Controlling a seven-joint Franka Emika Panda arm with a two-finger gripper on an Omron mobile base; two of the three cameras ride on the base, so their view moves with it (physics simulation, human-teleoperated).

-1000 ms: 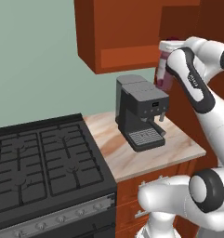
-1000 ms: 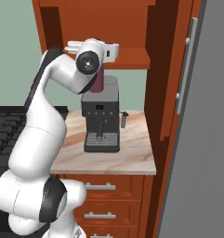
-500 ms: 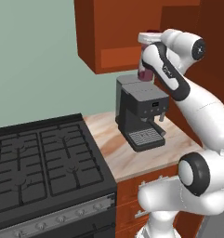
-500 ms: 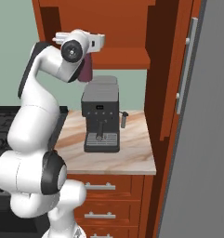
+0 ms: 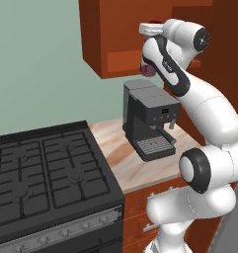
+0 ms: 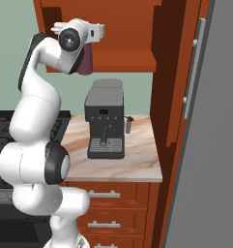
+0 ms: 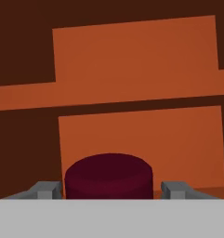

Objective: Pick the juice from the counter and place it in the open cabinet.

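A: Where's the juice [image 6: 85,60]?
B: Off the table, hanging under the end effector [image 6: 86,48], pinched at the neck. Hand view: dark red cap [image 7: 108,176] sits between the two grey fingertips [image 7: 48,189], tight on both sides. Bottle's long axis runs roughly upright, bottom pointing down toward the coffee machine [image 5: 150,118], well above it.

A: And the cabinet [image 6: 123,29]?
B: Straight ahead of the end effector. Hand view looks into the orange-brown inside, with a shelf edge as a band across, above the cap. From the base views the bottle seems about level with the cabinet's bottom board, just at its front edge. Can't tell if it clears the lip.

A: So the next move?
B: My guess: lift a bit, then push forward in, keeping the bottle upright. One arm only, so no choice there.

A: Changes from earlier?
B: The arm has swung left in both base views, taking the bottle from the right side of the cabinet front toward its middle. Grip looks the same. Coffee machine and table [image 6: 137,160] haven't shifted.
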